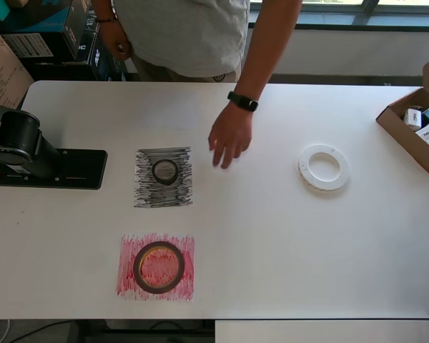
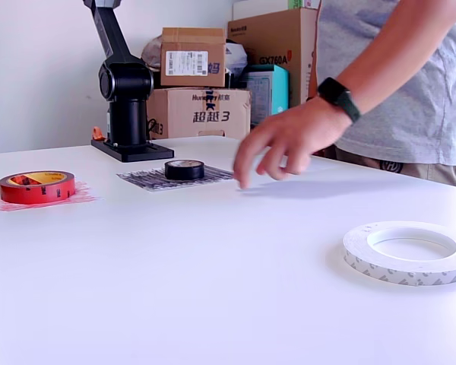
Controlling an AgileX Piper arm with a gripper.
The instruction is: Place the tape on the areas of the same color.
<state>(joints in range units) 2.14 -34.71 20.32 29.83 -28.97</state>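
The small black tape ring [image 1: 165, 171] lies on the black-grey scribbled patch [image 1: 163, 194]; it shows in the exterior view [image 2: 184, 169] on the same patch [image 2: 148, 179]. The red-brown ring with gold inner rim [image 1: 159, 267] lies on the red-pink patch [image 1: 129, 282], also in the exterior view [image 2: 36, 186]. The wide white ring [image 1: 324, 167] lies on the plain white tabletop [image 1: 272, 243], at the exterior view's right [image 2: 409, 252]. The arm's base [image 1: 18, 146] stands at the overhead view's left edge [image 2: 125, 99]. The gripper is out of view.
A person's hand [image 1: 230, 136] with a black wristwatch hovers over the table between the black patch and the white ring [image 2: 289, 141]. An open brown cardboard box [image 1: 418, 121] with small items sits at the overhead view's right edge. Stacked boxes [image 2: 194, 84] stand behind the table.
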